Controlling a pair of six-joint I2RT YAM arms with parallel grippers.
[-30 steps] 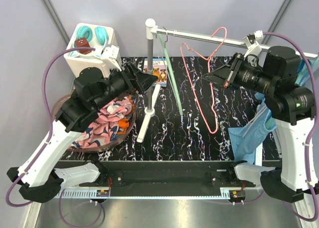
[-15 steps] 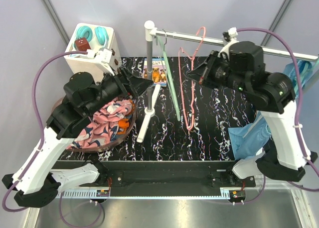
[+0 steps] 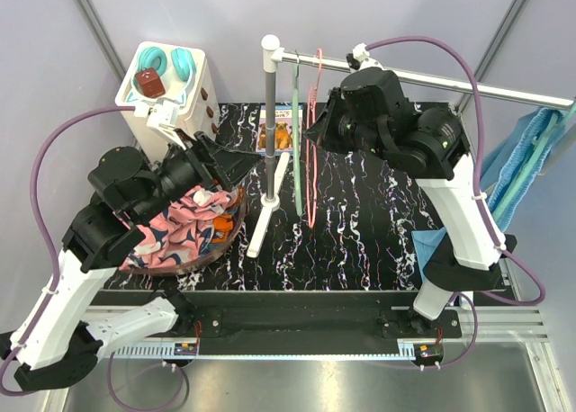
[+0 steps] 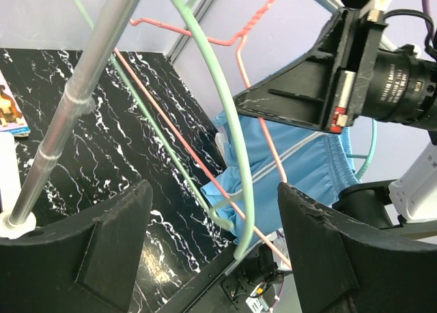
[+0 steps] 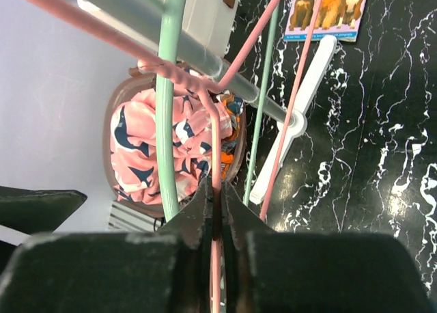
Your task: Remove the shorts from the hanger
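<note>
My right gripper (image 3: pixel 310 135) is shut on the wire of an empty pink hanger (image 3: pixel 311 183), which hangs from the rail (image 3: pixel 405 75) right beside an empty green hanger (image 3: pixel 298 142). The grip shows in the right wrist view (image 5: pixel 217 205). The pink printed shorts (image 3: pixel 180 223) and the orange patterned shorts (image 3: pixel 221 223) lie in a round basket (image 3: pixel 236 228) at the left. The light blue shorts (image 3: pixel 526 156) hang on a teal hanger at the far right, and their lower part (image 3: pixel 445 250) drapes by the table's right edge. My left gripper (image 3: pixel 241 163) is open and empty above the basket, facing both hangers (image 4: pixel 218 258).
A grey stand pole (image 3: pixel 270 115) with a white foot holds the rail's left end. A white box (image 3: pixel 166 79) with teal rolls stands at the back left. A picture booklet (image 3: pixel 279 133) lies behind the pole. The black marbled table (image 3: pixel 360 232) lies under the hangers.
My right gripper has slid the pink hanger left along the rail, from the right part to beside the green hanger. My left arm has drawn back a little to the left.
</note>
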